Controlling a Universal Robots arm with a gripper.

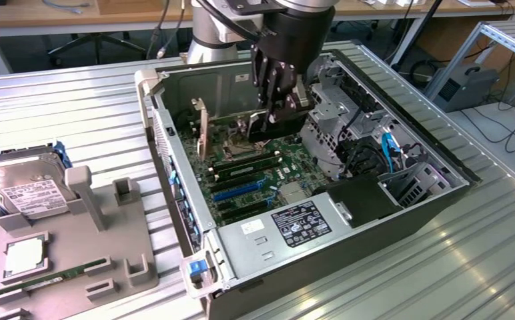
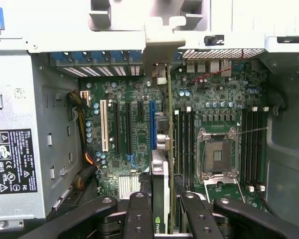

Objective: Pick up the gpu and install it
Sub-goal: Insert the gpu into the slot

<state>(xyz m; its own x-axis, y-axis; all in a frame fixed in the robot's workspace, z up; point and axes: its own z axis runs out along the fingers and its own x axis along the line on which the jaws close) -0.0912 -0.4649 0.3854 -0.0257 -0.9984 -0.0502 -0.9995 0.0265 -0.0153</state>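
While I watched over the remote link, the gripper hung low inside the open PC case, its fingers drawn in narrow and clamped on the gpu. The card stood on edge between them, faces upright, over the motherboard. Its long axis ran straight away from the gripper toward the case's rear wall, with the metal bracket at the far end, by the slot openings. A blue slot lay just to one side and the CPU socket to the other. I could not tell whether the lower edge was seated. Farther off, at the exterior view's left, the hard drive and RAM stick sat on a grey fixture.
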